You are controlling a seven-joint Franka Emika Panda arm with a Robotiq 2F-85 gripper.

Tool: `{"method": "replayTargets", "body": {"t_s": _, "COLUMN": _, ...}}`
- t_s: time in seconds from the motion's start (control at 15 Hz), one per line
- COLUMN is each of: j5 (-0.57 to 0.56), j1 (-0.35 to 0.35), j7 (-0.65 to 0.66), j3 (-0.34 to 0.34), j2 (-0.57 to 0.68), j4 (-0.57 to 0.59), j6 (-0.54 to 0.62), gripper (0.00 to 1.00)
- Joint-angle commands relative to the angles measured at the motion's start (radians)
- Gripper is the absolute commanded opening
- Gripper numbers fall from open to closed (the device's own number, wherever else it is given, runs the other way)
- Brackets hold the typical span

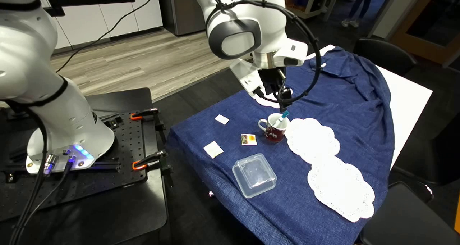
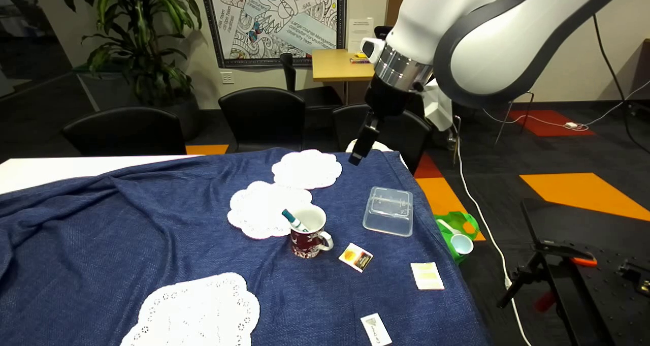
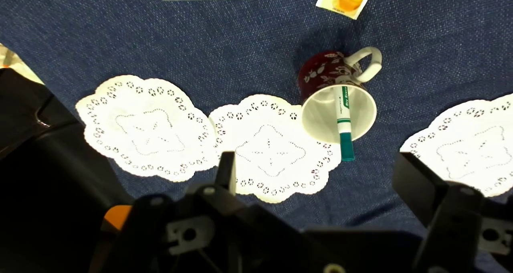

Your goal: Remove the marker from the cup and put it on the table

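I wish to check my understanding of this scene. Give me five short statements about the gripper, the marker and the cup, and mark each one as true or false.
1. The gripper is open. True.
2. The marker leans in the cup. True.
3. The whole marker is down inside the cup. False: its teal cap sticks out.
4. The cup stands upright. True.
5. The cup stands on a doily. False: it stands directly on the table's blue cloth.

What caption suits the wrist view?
Slim white-and-teal marker leans in a round dark-red mug, beyond an open black gripper.
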Motion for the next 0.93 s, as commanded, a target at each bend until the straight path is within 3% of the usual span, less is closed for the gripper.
{"method": "replayTargets", "body": {"t_s": 0.0, "j5": 0.054, "j1": -0.029, "j7": -0.031, "j3": 0.055, "j2": 0.053, "j4": 0.026, "j6": 0.077, "gripper": 1.00}}
{"method": "replayTargets", "body": {"t_s": 0.33, "j5": 0.132, "j1": -0.092, "j7": -0.095, "j3": 0.160, "j2": 0.160, "j4": 0.093, "j6": 0.152, "gripper": 1.00}}
{"method": "replayTargets", "body": {"t_s": 0.4, "j5": 0.136, "j1": -0.105, "j7": -0.102, "j3": 0.176, "j2": 0.182, "j4": 0.111, "j6": 0.149, "gripper": 0.95}}
{"method": "replayTargets", "body": {"t_s": 0.53, "j5": 0.127, "j1": -0.124, "j7": -0.107, "j3": 0.192, "j2": 0.222, "j4": 0.150, "j6": 0.128, "gripper": 0.74}}
{"method": "replayTargets", "body": {"t_s": 0.87, "j5": 0.013, "j1": -0.149, "j7": -0.067, "j3": 0.195, "j2": 0.305, "j4": 0.229, "j6": 0.095, "gripper": 0.55}}
